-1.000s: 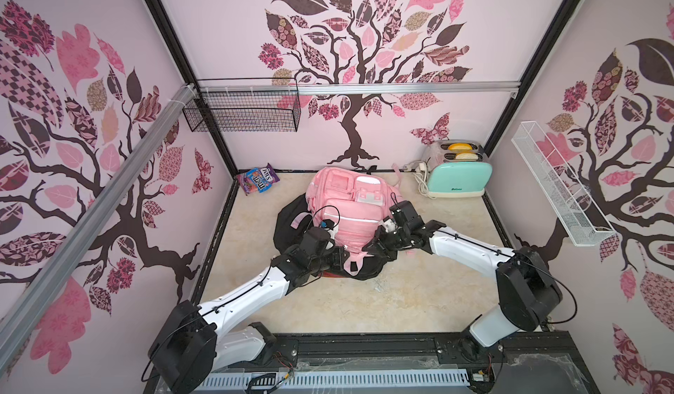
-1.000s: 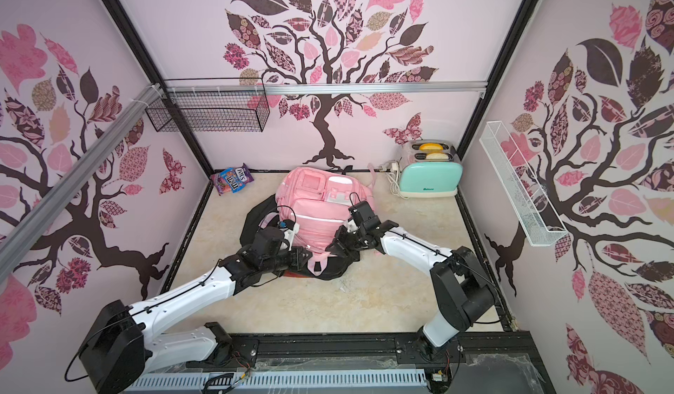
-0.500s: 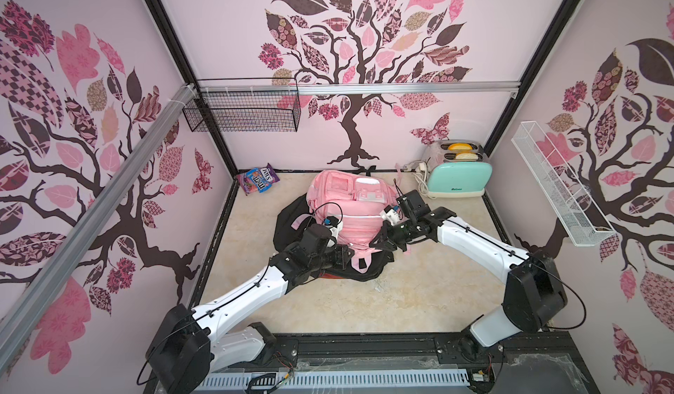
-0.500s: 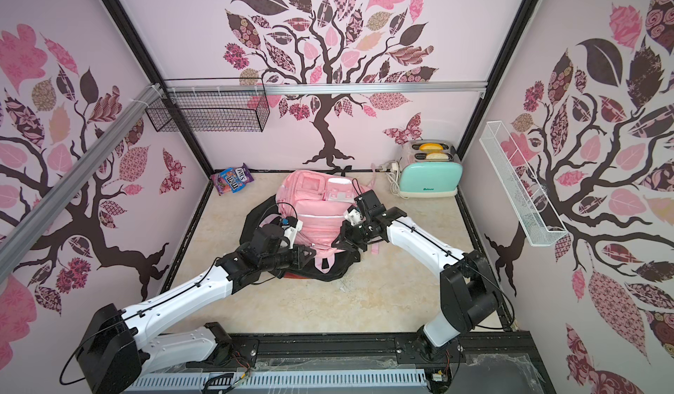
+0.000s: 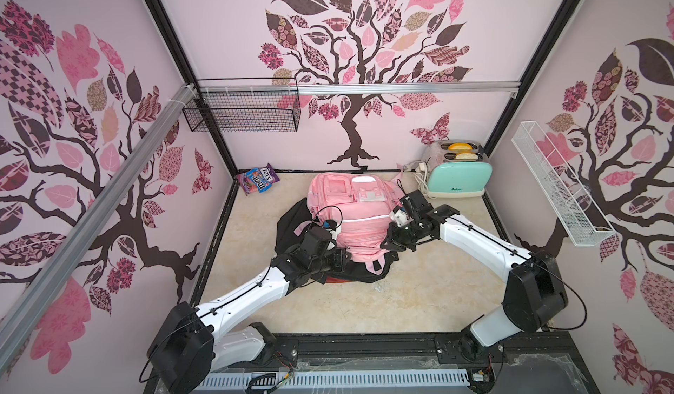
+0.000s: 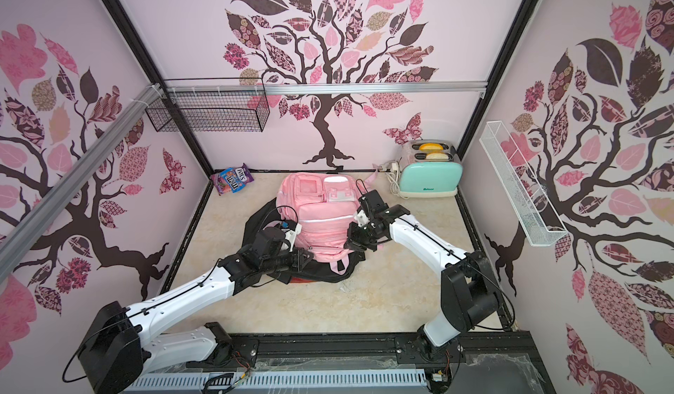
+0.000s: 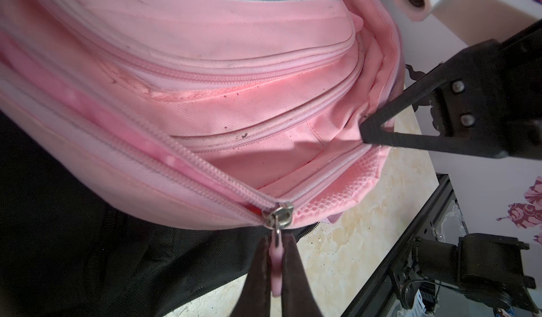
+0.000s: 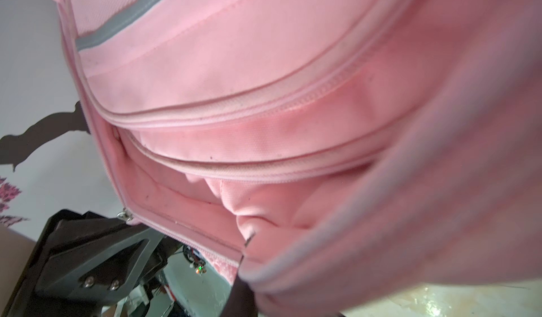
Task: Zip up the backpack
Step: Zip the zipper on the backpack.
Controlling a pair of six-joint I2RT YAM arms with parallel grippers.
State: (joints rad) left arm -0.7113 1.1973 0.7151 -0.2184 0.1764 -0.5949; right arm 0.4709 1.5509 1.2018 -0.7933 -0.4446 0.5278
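Observation:
The pink backpack (image 5: 350,210) (image 6: 321,210) lies flat in the middle of the table. Along its near edge, my left gripper (image 5: 343,259) (image 6: 305,257) (image 7: 276,242) is shut on the pink zipper pull (image 7: 276,259), just below the metal slider (image 7: 278,214). The zipper is joined on one side of the slider and gapes open on the other, away from my right gripper (image 5: 388,242) (image 6: 351,242) (image 7: 363,130). That gripper (image 8: 245,257) is shut on a fold of the backpack's fabric at the near right corner. Pink cloth hides most of its fingers.
A black bag (image 5: 291,224) lies under the backpack. A mint toaster (image 5: 457,177) with its cord stands at the back right, and a candy bag (image 5: 258,179) lies at the back left. A wire basket (image 5: 240,113) and a white rack (image 5: 558,184) hang on the walls.
My left gripper has stayed in place at the backpack's near edge with the pull. The right wrist has risen slightly and still pinches the fabric.

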